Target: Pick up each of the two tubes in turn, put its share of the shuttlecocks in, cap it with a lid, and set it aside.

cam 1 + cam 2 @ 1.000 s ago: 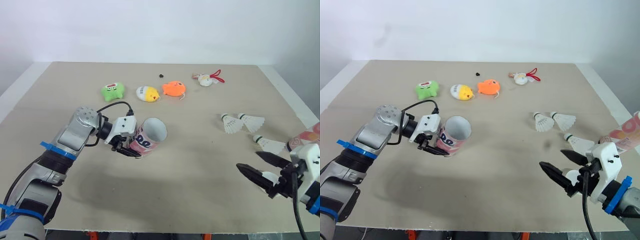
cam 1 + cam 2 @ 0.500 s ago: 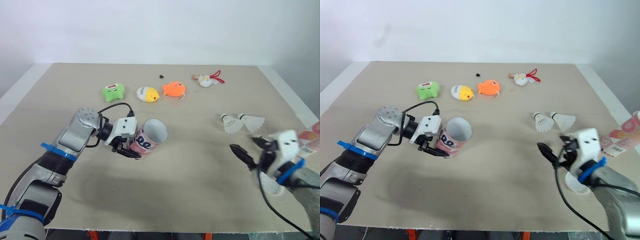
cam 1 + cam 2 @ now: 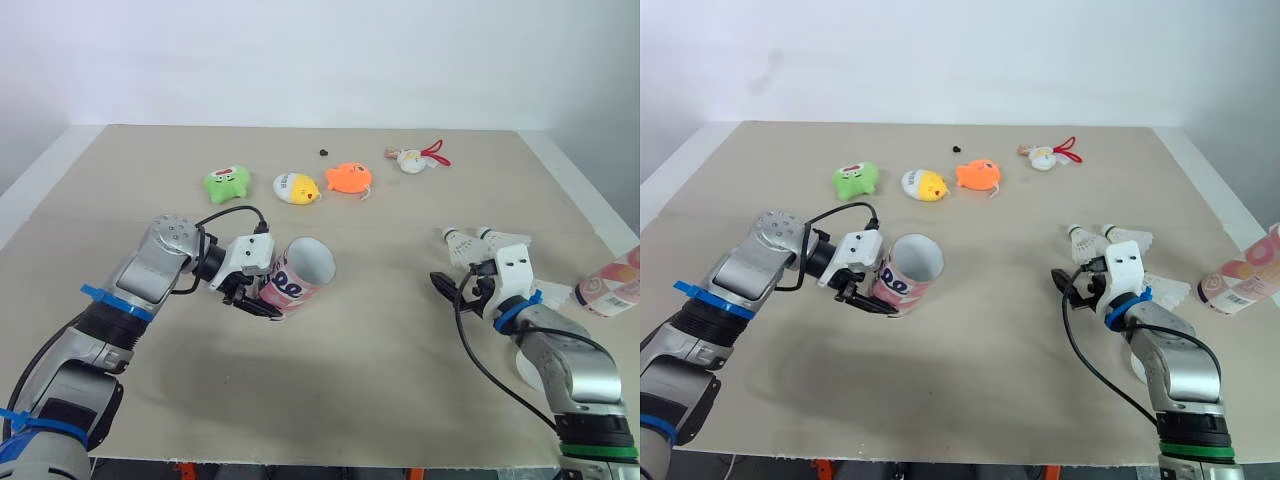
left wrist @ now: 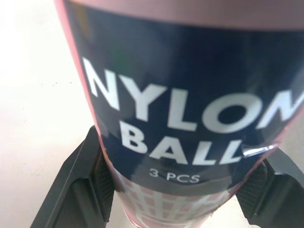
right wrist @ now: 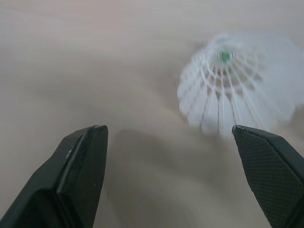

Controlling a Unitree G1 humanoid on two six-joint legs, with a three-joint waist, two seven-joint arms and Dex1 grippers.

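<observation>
Presently, my left claw (image 3: 255, 296) is clenched on the pink tube (image 3: 296, 270), in the left half of the bench (image 3: 380, 400), about midway between the near and far edges. The tube is tilted, its open mouth turned up and toward the right edge. Whether its base touches the bench, I cannot tell. In the left wrist view, the two black fingers (image 4: 90, 190) press against opposite sides of the tube, whose dark label reads "NYLON BALL 3 PCS".

My right claw (image 3: 452, 287) is released, fingers spread wide, low over the right half of the bench. Two shuttlecocks (image 3: 458, 243) lie side by side just beyond it toward the far edge, corks pointing left. In the right wrist view, one of them lies ahead of the open fingers (image 5: 80, 175), untouched. A third shuttlecock (image 3: 1172, 291) is partly hidden behind my right wrist. The second tube (image 3: 612, 290) lies on its side at the right edge.

Toward the far edge sit a green toy (image 3: 227, 183), a yellow chick (image 3: 296, 187), an orange fish (image 3: 348, 177) and a small figure with a red loop (image 3: 412, 158).
</observation>
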